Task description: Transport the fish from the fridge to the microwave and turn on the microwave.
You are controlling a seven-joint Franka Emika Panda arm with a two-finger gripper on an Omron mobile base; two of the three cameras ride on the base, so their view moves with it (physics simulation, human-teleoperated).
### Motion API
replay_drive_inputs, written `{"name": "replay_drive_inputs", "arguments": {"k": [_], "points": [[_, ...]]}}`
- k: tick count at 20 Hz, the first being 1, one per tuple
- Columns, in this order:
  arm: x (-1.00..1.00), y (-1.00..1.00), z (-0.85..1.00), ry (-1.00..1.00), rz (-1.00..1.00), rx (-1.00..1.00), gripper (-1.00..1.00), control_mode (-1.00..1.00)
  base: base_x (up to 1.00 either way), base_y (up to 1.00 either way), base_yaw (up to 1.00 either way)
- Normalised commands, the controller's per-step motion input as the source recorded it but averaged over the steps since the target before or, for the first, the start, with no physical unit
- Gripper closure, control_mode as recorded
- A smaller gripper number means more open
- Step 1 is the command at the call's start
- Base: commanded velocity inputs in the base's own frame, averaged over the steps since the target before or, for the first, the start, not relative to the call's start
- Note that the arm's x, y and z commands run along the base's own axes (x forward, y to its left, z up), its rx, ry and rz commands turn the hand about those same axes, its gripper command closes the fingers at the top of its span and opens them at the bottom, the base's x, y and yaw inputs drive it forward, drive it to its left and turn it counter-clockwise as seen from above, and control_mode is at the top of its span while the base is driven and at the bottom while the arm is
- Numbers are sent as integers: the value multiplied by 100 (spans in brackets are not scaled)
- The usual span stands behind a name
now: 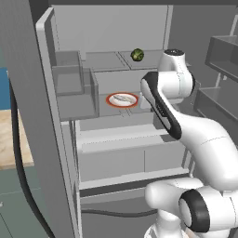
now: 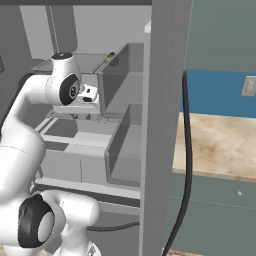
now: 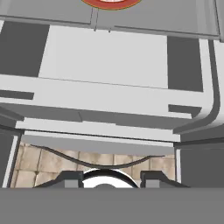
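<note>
The fridge (image 1: 111,28) stands open, its grey door (image 1: 28,116) swung out to the left in the left base view. The fish (image 1: 122,98) lies on a white plate with a red-orange rim (image 1: 110,100), which rests on a glass shelf (image 1: 116,116) inside the fridge. A round dark green ball (image 1: 137,55) sits on the shelf above the plate, to the right of it and further back. Clear door bins (image 1: 69,83) hang on the inner face of the door, level with the plate and just to its left. Pale drawers (image 1: 135,162) fill the fridge below the plate's shelf. A black handle runs down the outer side of the fridge door, in front of a wooden tabletop (image 2: 220,145) beside the fridge.

The arm (image 1: 200,139) rises in front of the drawers and bends towards the plate's shelf; its forearm (image 1: 160,104) covers the right end of that shelf, just right of the plate. In the hand view the camera looks down the front of the fridge, with the plate's rim (image 3: 111,4) at the top edge and the tiled floor (image 3: 65,159) below the drawers. The finger tips (image 3: 70,178) show at the bottom of that view, set apart with nothing between them; whether they are fully released cannot be told.
</note>
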Motion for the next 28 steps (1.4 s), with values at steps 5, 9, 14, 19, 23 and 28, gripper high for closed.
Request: {"name": "replay_drive_inputs", "arguments": {"k": [5, 9, 14, 19, 23, 28], "points": [[-43, 0, -1, -5, 3, 0, -100, -100, 0, 0, 0], [-64, 0, 0, -16, 1, 0, -100, -100, 0, 0, 0], [-36, 0, 0, -26, 0, 0, -100, -100, 0, 0, 0], [-3, 0, 5, -18, 0, 0, -100, -100, 0, 0, 0], [0, 0, 19, -14, 0, 0, -100, -100, 0, 0, 0], [4, 0, 22, -5, 0, 0, -100, -100, 0, 0, 0]]}}
